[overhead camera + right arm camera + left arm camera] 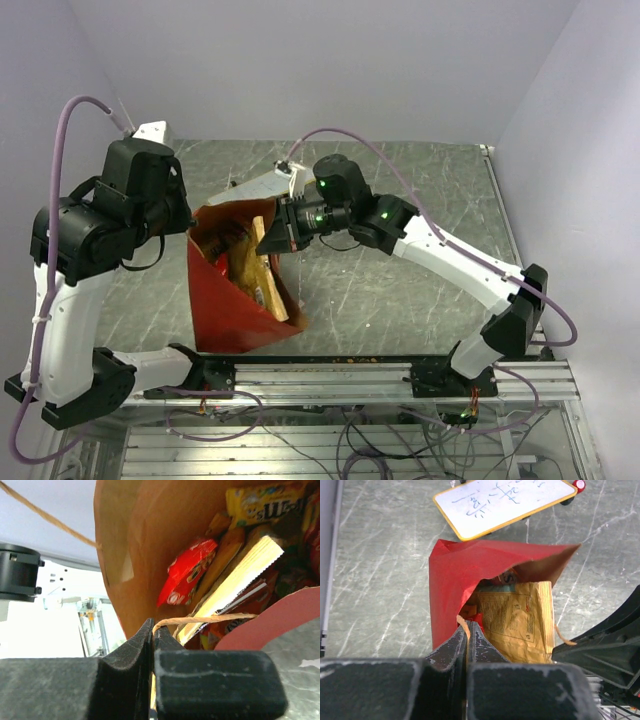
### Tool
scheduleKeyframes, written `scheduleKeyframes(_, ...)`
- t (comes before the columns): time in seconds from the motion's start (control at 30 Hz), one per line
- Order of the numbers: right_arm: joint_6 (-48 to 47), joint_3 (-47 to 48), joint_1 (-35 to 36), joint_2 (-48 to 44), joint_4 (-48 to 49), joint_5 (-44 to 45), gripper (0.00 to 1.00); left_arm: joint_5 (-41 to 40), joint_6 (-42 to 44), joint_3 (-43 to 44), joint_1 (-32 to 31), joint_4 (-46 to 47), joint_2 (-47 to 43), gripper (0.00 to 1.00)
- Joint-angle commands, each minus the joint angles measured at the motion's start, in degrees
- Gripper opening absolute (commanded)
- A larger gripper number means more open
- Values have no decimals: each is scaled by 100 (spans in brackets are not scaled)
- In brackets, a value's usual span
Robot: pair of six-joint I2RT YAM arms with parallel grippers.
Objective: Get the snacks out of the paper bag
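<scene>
The paper bag (222,318) stands on the table between both arms, red outside and brown inside, its mouth pulled wide. My left gripper (467,628) is shut on one tan twisted handle (463,625) at the bag's left rim (190,232). My right gripper (153,629) is shut on the other handle (210,620) at the right rim (270,240). Snacks lie deep inside the bag: a red packet (188,571), a yellow packet (262,502) and a tan printed packet (517,622). In the top view the snacks (245,268) show through the mouth.
A white board with a yellow edge (502,502) lies on the table just beyond the bag (262,186). A small red cylinder (579,484) sits at its far end. The metal rail (380,375) runs along the near table edge.
</scene>
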Motion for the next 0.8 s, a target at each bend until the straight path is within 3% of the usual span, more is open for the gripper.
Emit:
scheduleKeyframes(0.0, 289, 35, 152, -138, 978, -539, 0, -635, 444, 578, 29, 501, -71, 7)
scheduleKeyframes(0.17, 67, 18, 153, -178, 810, -618, 0, -550, 476, 485, 30, 655, -132, 7)
scheduleKeyframes(0.5, -477, -746, 206, -680, -20, -277, 0, 868, -13, -1276, 36, 2171, -951, 7)
scheduleKeyframes(0.77, -864, -680, 204, -989, -946, 255, 0, 516, -622, -1632, 36, 1845, -1183, 7)
